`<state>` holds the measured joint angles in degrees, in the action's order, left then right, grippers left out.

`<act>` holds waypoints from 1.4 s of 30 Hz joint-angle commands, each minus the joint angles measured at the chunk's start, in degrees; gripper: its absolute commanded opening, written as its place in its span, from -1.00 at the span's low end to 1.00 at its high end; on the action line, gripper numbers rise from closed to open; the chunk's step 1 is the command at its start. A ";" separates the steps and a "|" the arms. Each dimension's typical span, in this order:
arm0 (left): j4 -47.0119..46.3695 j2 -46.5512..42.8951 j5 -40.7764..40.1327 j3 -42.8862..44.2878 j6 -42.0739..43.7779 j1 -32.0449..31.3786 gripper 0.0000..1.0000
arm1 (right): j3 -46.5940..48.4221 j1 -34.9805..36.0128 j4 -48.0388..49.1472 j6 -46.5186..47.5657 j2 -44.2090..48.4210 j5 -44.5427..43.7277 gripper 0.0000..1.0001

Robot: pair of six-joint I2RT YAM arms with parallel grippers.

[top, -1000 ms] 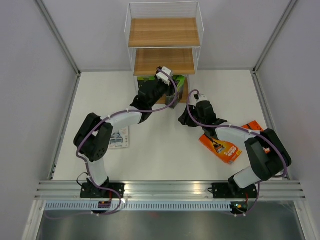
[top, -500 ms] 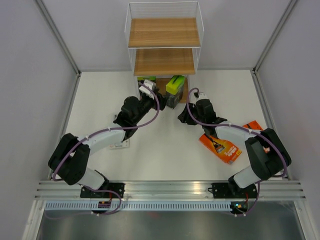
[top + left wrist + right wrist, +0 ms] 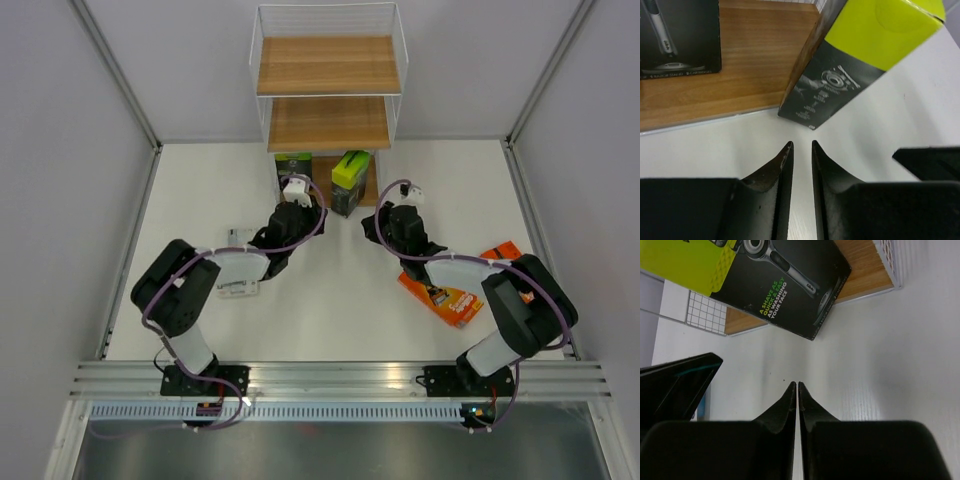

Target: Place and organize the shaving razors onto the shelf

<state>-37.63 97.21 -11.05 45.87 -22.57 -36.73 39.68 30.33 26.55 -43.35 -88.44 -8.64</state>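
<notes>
1. Desk: white, and three packs lie on it away from the shelf.
2. Shelf: three wooden boards at the far edge. Only the bottom board carries packs; the upper two show none.
3. Orange packs: two on the desk at right, beside the right arm, not yet shelved.
4. Black packs: the upright black pack stands on the bottom board. The tilted black pack is just beside it, leaning crooked.
5. Blue blister pack: flat on the desk, partly under the left arm.
6. Left fingers: narrow gap, holding nothing, pointed at the tilted pack.
7. Right fingers: pressed together, holding nothing, near the same pack.
8. Progress, as I judge it: two of five are shelved and one needs straightening. Three are left.
9. Views: only the top view shows the orange packs. Only the wrist views show the finger gaps.
</notes>
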 commanded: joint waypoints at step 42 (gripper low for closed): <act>-2.72 23.46 -0.73 27.43 3.58 2.45 -0.14 | 16.39 5.01 23.55 -0.68 -23.70 -12.71 -0.77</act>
<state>-38.52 119.74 -13.34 70.00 -20.62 -34.35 53.80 35.14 46.46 -44.71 -110.87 -21.34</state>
